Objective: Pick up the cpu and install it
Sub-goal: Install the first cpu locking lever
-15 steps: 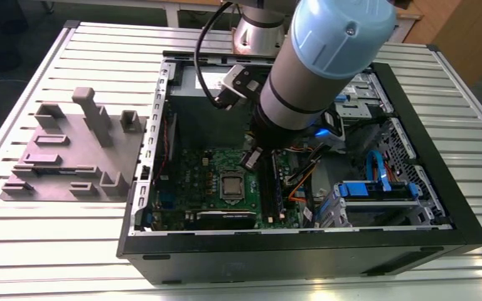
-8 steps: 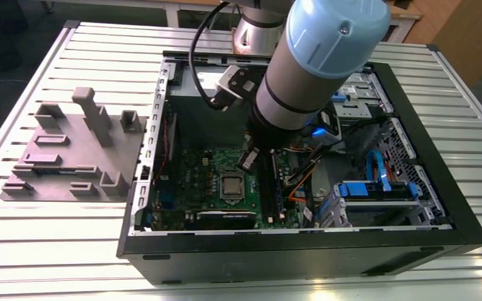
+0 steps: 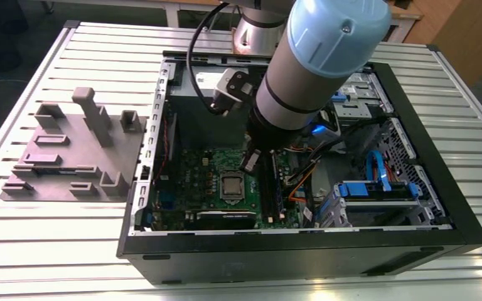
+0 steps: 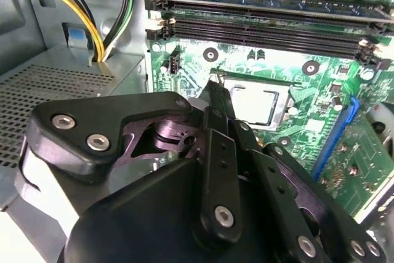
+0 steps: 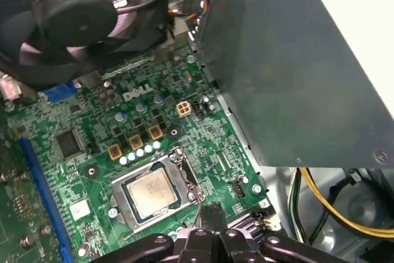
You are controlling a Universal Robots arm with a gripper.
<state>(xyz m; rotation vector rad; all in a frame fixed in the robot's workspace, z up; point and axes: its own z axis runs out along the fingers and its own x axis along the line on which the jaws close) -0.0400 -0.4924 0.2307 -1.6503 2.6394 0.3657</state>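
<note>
The black, bolted-link metal gripper (image 4: 215, 87) hovers just above the green motherboard (image 5: 92, 152), fingers drawn together on nothing, their tips beside the socket's edge. Beyond them the small square silver-grey cpu (image 5: 152, 192) lies flat inside the square metal-framed socket (image 5: 188, 173). Past the socket run long dark memory slots (image 4: 265, 20).
</note>
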